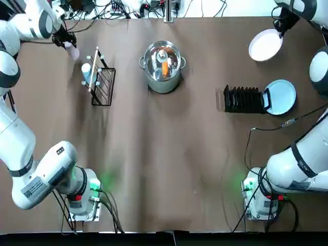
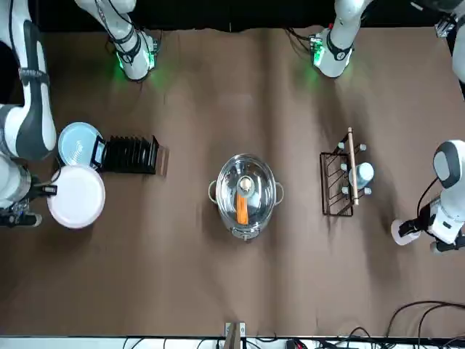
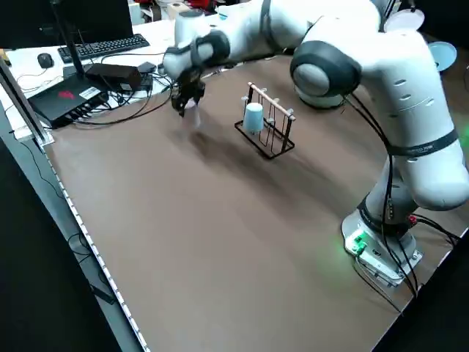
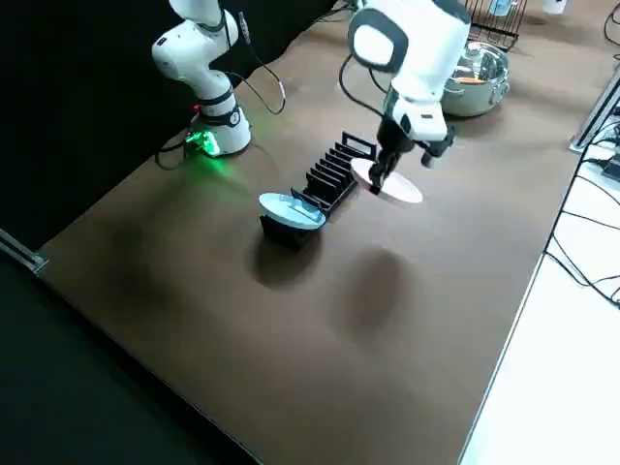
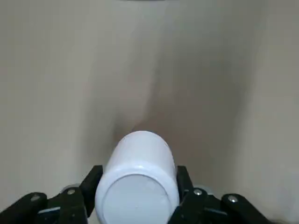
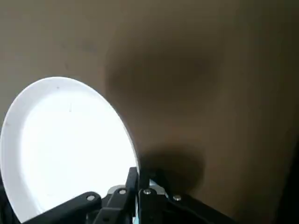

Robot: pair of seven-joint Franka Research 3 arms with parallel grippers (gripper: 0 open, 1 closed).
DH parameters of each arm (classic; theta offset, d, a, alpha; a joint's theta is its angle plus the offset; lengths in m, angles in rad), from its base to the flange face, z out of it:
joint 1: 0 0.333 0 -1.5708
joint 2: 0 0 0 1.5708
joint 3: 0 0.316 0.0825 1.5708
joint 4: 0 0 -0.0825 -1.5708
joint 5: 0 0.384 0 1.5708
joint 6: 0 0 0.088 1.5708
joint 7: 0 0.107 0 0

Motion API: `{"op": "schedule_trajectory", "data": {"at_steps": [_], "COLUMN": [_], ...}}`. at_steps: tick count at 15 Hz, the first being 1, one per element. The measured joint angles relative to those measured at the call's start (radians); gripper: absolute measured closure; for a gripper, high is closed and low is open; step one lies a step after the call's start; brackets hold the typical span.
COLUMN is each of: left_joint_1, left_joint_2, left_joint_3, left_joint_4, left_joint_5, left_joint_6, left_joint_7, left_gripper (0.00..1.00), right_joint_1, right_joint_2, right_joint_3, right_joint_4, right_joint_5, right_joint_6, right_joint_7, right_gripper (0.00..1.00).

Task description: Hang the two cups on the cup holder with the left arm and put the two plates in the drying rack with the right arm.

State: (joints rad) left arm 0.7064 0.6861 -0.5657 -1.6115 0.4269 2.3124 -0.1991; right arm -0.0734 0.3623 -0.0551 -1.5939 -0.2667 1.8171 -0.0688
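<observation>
My left gripper [image 1: 65, 40] is shut on the white cup [image 1: 72, 52] above the table's far left, a little left of the cup holder [image 1: 102, 84]. The left wrist view shows this cup [image 5: 138, 179] clamped between both fingers [image 5: 91, 186]. A light blue cup [image 1: 86, 71] hangs on the holder. Near the far right corner, my right gripper [image 1: 280, 29] is shut on the rim of the white plate [image 1: 265, 44], held above the table beyond the black drying rack [image 1: 243, 99]. The light blue plate [image 1: 280, 96] leans at the rack's right end.
A steel pot [image 1: 163, 66] with an orange item inside stands at the far middle, between holder and rack. A cable [image 1: 266, 128] trails on the table near the right arm's base. Keyboard and cables lie past the far edge.
</observation>
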Motion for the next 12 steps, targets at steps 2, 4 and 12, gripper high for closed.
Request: {"op": "schedule_trajectory", "data": {"at_steps": [2, 4, 12], "left_joint_1": [-0.004, -0.005, -0.006], "left_joint_2": [-0.078, -0.164, -0.350], "left_joint_3": [-0.034, -0.064, -0.189], "left_joint_4": [-0.016, -0.065, -0.233], "left_joint_5": [0.000, 0.000, -0.053], "left_joint_6": [-0.097, -0.161, -0.231], "left_joint_7": [-0.120, -0.235, -0.458], "left_gripper": [0.32, 0.32, 0.32], "right_joint_1": [0.020, 0.034, 0.039], "right_joint_2": [-0.033, -0.063, -0.223], "right_joint_3": [0.000, 0.001, 0.000], "right_joint_4": [-0.038, -0.105, -0.356], "right_joint_5": [-0.058, -0.123, -0.252], "right_joint_6": [-0.035, -0.037, -0.006], "right_joint_7": [-0.001, -0.001, -0.001], "right_gripper": [0.97, 0.97, 0.97]}}
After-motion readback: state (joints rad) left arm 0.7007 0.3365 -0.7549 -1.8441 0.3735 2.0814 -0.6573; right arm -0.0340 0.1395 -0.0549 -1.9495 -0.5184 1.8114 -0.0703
